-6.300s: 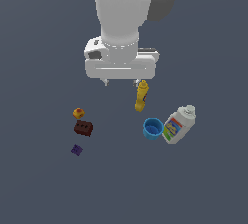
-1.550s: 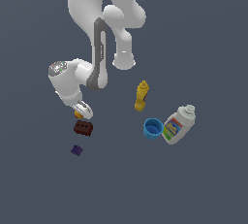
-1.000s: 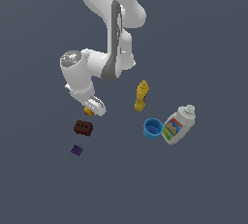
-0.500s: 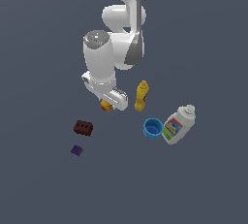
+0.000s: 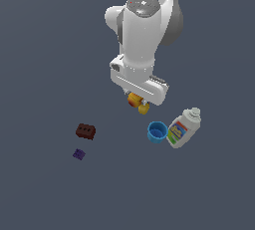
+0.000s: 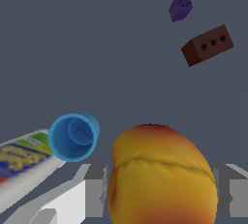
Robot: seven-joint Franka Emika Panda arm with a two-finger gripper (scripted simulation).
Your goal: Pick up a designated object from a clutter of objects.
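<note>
The orange-yellow ball (image 5: 133,99) with a reddish patch is held in my gripper (image 5: 134,97), lifted off the floor. In the wrist view the ball (image 6: 160,174) fills the space between the two grey fingers (image 6: 95,192), which are shut on it. The clutter lies below: the dark brown brick with three holes, the tiny purple block (image 5: 78,154), the blue cup (image 5: 157,132) and the white labelled bottle (image 5: 183,128) lying on its side. The yellow squeeze bottle (image 5: 144,108) is mostly hidden behind my hand; only its lower end shows.
In the wrist view the blue cup (image 6: 72,137) and white bottle (image 6: 19,162) are to one side, and the brick (image 6: 207,44) and purple block (image 6: 180,8) are farther off. The floor is plain dark grey.
My arm has carried the ball up from beside the brown brick and across to the exterior view's right, and it now hangs in front of the yellow bottle. The other objects have not moved.
</note>
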